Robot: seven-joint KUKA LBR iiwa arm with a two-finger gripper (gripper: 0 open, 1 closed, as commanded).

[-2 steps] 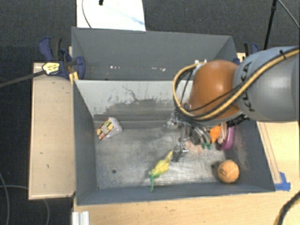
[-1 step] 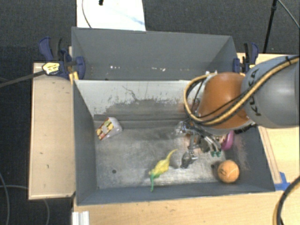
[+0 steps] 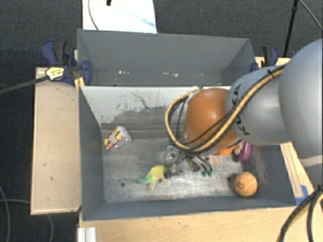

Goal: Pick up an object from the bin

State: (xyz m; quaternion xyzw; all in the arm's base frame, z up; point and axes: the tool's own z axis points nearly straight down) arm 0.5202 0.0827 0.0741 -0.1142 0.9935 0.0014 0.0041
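A grey metal bin [image 3: 93, 155] is seen from above, with a thick grey robot arm [image 3: 287, 100] reaching in from the right.

Nearest the viewer, close to the front wall and towards the right corner, an orange ball [image 3: 246, 184] lies alone on the floor. To its left, about midway along the front, lies a small yellow-green toy animal [image 3: 154, 175], stretched out with a thin tail pointing left.

The arm's metal jaws hang just beside the right end of this toy, slightly behind it and very near it. From this angle it cannot be told whether they are released or clenched, or whether they touch the toy.

Just to the right of the jaws are 2 or 3 short dark pieces with green tips [image 3: 203, 170]. These may belong to the tool rather than to the bin.

Further back on the right, a purple thing [image 3: 245, 151] and an orange thing [image 3: 227, 149] lie half hidden under the arm. Across the floor, near the left wall and well apart from everything else, lies 1 small white packet with yellow and red markings [image 3: 116, 137].

Above the jaws sits the wrist's rounded orange-brown cover [image 3: 204, 116], with black and yellow cables [image 3: 174, 120] looping round its left side. Farthest off stands the bin's tall back wall [image 3: 161, 59].
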